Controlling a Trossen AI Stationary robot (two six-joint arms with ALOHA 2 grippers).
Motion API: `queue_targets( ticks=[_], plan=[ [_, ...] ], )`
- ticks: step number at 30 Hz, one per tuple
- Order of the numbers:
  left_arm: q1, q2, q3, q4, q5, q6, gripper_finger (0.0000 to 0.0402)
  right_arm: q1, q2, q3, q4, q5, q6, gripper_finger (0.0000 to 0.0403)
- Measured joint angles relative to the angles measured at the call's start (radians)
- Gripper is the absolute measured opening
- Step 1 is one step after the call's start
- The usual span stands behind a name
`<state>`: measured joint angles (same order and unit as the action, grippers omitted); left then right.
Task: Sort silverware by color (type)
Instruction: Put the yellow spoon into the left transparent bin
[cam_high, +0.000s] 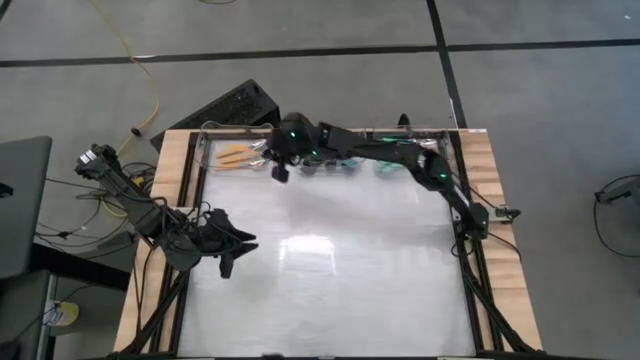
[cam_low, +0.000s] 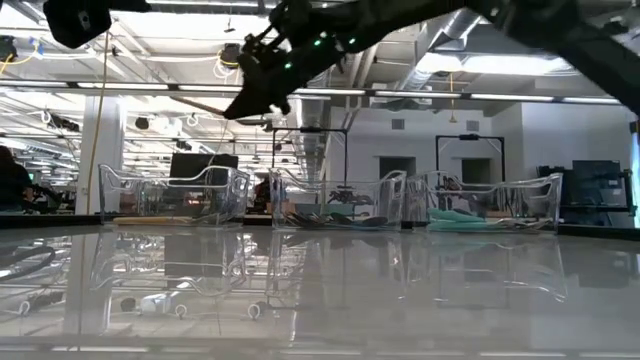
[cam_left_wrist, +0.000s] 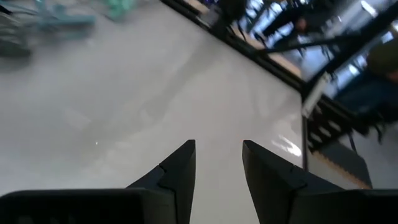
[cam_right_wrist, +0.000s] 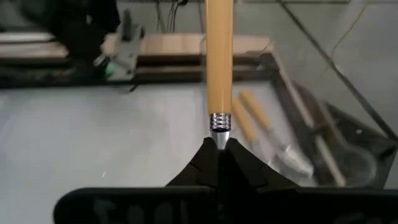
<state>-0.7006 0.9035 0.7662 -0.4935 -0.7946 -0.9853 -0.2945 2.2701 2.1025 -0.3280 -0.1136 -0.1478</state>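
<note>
Patience was what this step called for. Going left to right: the left gripper (cam_high: 228, 252) waited at the counter's left edge, its fingers (cam_left_wrist: 177, 171) apart and holding nothing. The right gripper (cam_high: 280, 170) hovered high near the leftmost bin (cam_low: 172, 193), clamped on the silver neck of an orange-handled spoon (cam_right_wrist: 219, 59) — the handle pointing away from it. To do this well, I judged, it should lower squarely over that bin, where other orange-handled spoons (cam_high: 236, 155) already lay, and release only once low enough not to bounce out. Teal-handled spoons (cam_low: 462, 215) sat in the rightmost bin. The counter (cam_high: 330, 290) was white and glossy; beyond stood an open workshop — ceiling lights, ducts, monitors.
</note>
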Motion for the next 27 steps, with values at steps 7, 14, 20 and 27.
queue_targets(
  ticks=[7, 14, 20, 27],
  plan=[
    [0.032, 0.0, 0.0, -0.003, -0.079, -0.06, 0.0116, -0.052, 0.22, 0.25, 0.04, -0.017, -0.009, 0.0033],
    [0.067, 0.0, -0.001, -0.004, -0.076, -0.1, 0.0116, -0.037, 0.261, 0.222, 0.202, -0.014, -0.016, 0.0034],
    [0.088, 0.0, -0.001, -0.004, -0.075, -0.1, 0.0116, -0.032, 0.306, 0.218, 0.335, -0.016, -0.019, 0.0036],
    [0.094, 0.0, -0.001, -0.005, -0.075, -0.089, 0.0116, -0.036, 0.306, 0.221, 0.447, 0.05, -0.019, 0.0037]
  ],
)
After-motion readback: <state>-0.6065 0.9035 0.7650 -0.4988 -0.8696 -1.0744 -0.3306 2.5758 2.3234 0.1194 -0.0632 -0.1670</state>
